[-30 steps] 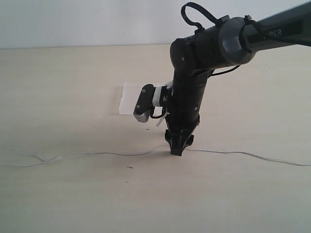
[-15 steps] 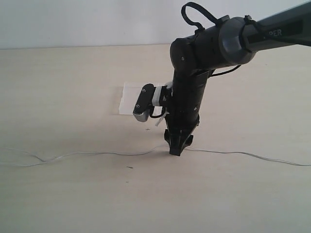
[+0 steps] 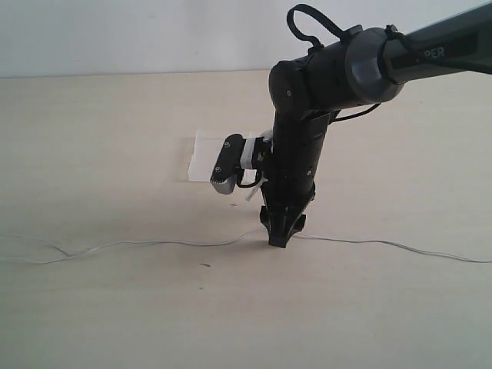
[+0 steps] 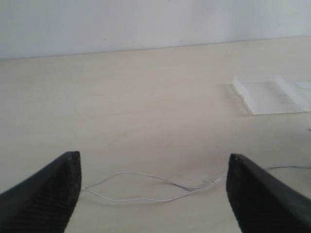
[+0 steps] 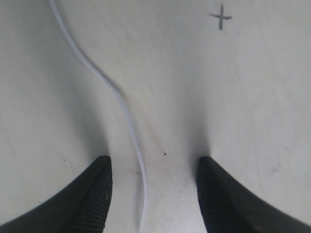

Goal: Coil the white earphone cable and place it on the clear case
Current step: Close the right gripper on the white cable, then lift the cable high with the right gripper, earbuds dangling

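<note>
Still unmoved, right tool (image 3: 280,240) astride white earphone cable (image 5: 128,118)

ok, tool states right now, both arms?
left tool: open, empty.
right tool: open, straddling the cable, not gripping it.

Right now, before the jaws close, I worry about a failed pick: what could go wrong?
1. The white earphone cable lies thin and flat on the table between the open right jaws; they may close over it without gripping.
2. It trails far to both sides, so lifting its middle could drag or tangle the loose ends.
</note>
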Controlling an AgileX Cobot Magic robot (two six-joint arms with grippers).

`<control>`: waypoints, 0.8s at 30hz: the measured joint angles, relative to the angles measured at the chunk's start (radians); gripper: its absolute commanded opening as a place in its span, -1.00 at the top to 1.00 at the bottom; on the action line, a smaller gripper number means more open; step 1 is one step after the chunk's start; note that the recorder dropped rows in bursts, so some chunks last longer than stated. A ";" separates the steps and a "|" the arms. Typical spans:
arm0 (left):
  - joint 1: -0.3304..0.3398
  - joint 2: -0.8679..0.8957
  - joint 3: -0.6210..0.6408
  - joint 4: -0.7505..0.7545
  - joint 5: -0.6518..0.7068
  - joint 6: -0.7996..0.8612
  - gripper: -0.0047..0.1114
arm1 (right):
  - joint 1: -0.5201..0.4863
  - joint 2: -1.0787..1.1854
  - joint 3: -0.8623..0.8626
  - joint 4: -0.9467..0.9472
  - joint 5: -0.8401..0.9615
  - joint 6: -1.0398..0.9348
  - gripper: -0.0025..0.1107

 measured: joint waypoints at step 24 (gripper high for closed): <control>0.000 0.000 0.000 0.000 0.000 0.000 -0.42 | 0.000 -0.112 -0.014 -0.076 0.039 0.061 0.96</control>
